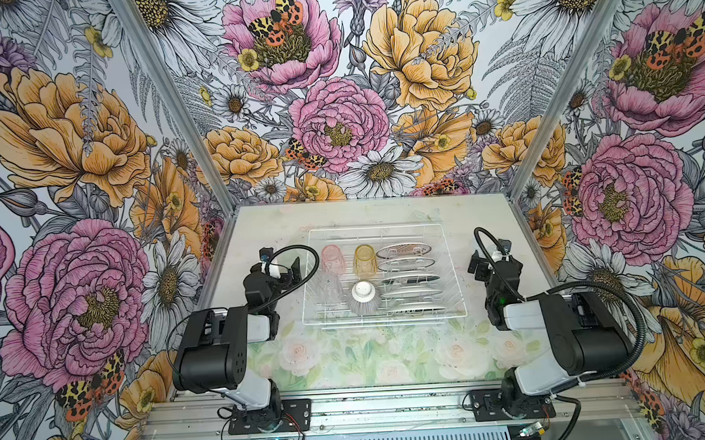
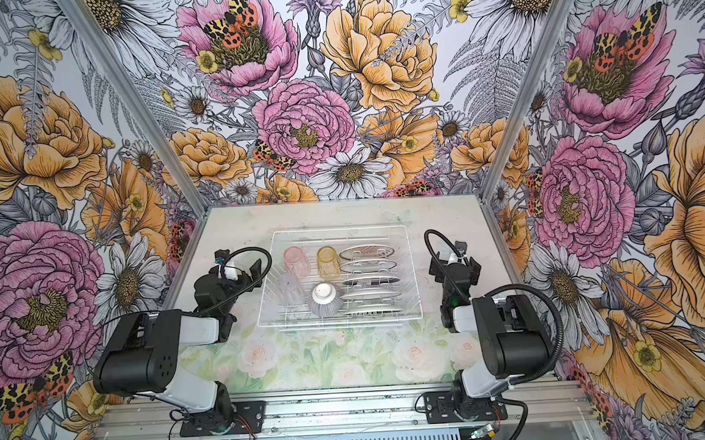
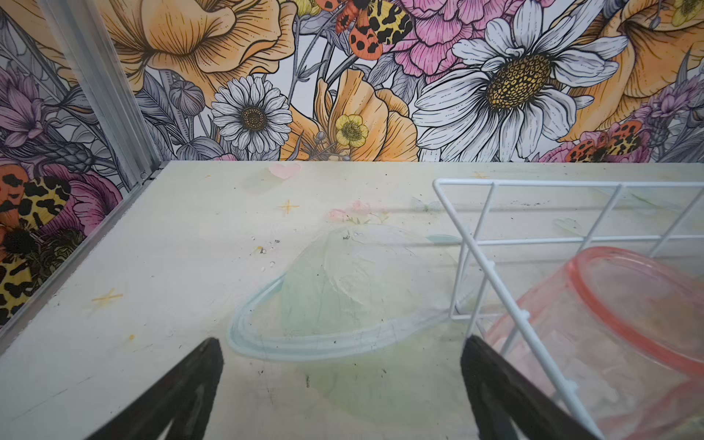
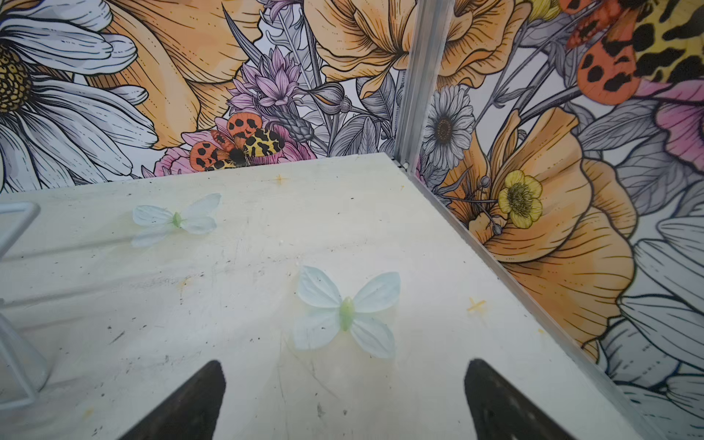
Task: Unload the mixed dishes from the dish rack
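Cream tabletop (image 1: 261,229), dish rack (image 1: 453,274), floral walls (image 1: 337,107)

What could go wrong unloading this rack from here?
The clear tumbler barely shows against the rack wires; a grasp could miss and knock the pink tumbler next to it.
The plates stand packed on edge; lifting one may drag its neighbour.
The open left gripper hangs beside the rack wall and might snag it.
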Robot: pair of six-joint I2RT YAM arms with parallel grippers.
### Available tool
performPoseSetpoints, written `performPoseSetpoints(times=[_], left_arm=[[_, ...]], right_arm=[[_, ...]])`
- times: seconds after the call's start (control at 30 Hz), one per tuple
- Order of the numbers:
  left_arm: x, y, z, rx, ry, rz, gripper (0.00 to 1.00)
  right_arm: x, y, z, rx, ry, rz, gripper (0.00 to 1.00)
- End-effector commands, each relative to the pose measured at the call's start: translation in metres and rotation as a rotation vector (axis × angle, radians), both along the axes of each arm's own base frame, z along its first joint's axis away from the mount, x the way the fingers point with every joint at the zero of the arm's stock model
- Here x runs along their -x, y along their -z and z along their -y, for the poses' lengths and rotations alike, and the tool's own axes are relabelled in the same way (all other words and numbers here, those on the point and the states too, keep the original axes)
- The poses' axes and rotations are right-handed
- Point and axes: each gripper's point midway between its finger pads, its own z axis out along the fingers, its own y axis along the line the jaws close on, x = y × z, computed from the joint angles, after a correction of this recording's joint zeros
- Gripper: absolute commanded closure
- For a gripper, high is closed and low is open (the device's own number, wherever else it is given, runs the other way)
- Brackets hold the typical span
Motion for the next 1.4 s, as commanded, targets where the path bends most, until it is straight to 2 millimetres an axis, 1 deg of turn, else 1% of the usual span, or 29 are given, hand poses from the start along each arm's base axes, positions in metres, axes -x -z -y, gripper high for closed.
performPoseSetpoints(times=[0.0,0.3,0.5,0.77,0.87,0.93,1.0,1.07,1.1,1.17,1.23,1.27,1.33,1.37], left_arm=[[-0.003,-0.006,0.001,-0.005,0.018,0.021,0.01],[-0.002,-0.006,0.001,-0.005,0.017,0.019,0.01],[-0.002,-0.005,0.001,-0.005,0.019,0.017,0.01],[-0.003,-0.005,0.001,-0.002,0.022,0.016,0.01],[-0.003,-0.006,0.001,0.013,0.041,0.01,0.1],[-0.004,-0.01,0.002,0.012,0.05,0.009,0.16],[-0.005,-0.019,0.002,0.018,0.05,-0.003,0.19],[-0.005,-0.039,0.005,-0.009,0.041,-0.032,0.2],[-0.003,-0.052,0.01,-0.023,0.042,-0.018,0.19],[0.0,-0.088,0.021,0.011,0.05,0.038,0.18],[0.0,-0.119,0.037,0.04,0.068,0.065,0.19],[0.0,-0.132,0.045,0.041,0.083,0.079,0.19],[-0.004,-0.154,0.071,0.041,0.14,0.085,0.2],[-0.005,-0.161,0.083,0.032,0.166,0.084,0.2]], right_arm=[[-0.006,-0.011,-0.001,0.01,-0.009,0.037,0.01],[-0.006,-0.011,-0.001,0.009,-0.008,0.037,0.01],[-0.008,-0.01,-0.006,0.012,-0.036,0.026,0.01],[-0.009,-0.01,-0.006,0.012,-0.036,0.027,0.0],[-0.009,-0.011,-0.006,0.009,-0.041,0.029,0.01],[-0.009,-0.01,-0.006,0.003,-0.046,0.029,0.02],[-0.009,-0.011,-0.006,0.0,-0.049,0.032,0.02],[-0.008,-0.01,-0.006,-0.002,-0.051,0.033,0.03],[-0.008,-0.01,-0.006,-0.004,-0.051,0.033,0.03],[-0.008,-0.011,-0.006,-0.004,-0.052,0.037,0.05],[-0.01,-0.016,-0.004,-0.016,-0.045,0.019,0.08],[-0.011,-0.02,-0.004,-0.021,-0.051,0.006,0.09],[-0.011,-0.032,-0.004,-0.02,-0.056,-0.009,0.1],[-0.009,-0.037,-0.005,-0.02,-0.06,-0.008,0.1]])
